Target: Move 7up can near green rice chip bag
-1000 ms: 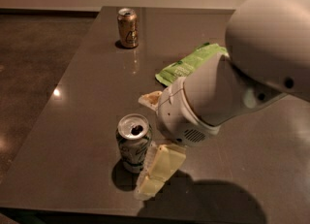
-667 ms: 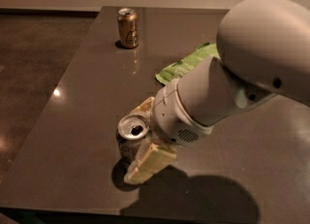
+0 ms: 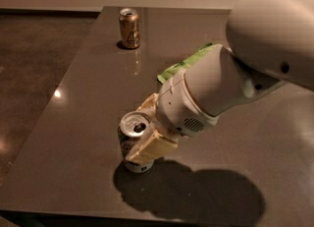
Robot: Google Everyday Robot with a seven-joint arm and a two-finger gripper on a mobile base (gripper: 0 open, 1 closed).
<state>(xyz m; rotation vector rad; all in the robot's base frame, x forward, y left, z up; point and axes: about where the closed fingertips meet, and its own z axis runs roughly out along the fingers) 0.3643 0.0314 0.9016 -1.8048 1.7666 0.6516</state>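
Note:
The 7up can (image 3: 128, 141), white and green with a silver top, stands upright near the table's front edge in the camera view. My gripper (image 3: 139, 133) is around it, with one cream finger (image 3: 149, 147) against its front right side and the other (image 3: 147, 105) behind it. The jaws are still closing on the can, which rests on the table. The green rice chip bag (image 3: 182, 65) lies further back, right of centre. My arm hides most of it.
A copper-brown can (image 3: 129, 28) stands upright at the far left of the dark table (image 3: 83, 98). The table's left edge runs diagonally, and its front edge is just below the 7up can. My large white arm (image 3: 255, 54) covers the right side.
The gripper moved left from beside the can onto it. Its fingers went from spread open to the right of the can to closing around it. The can stayed in place.

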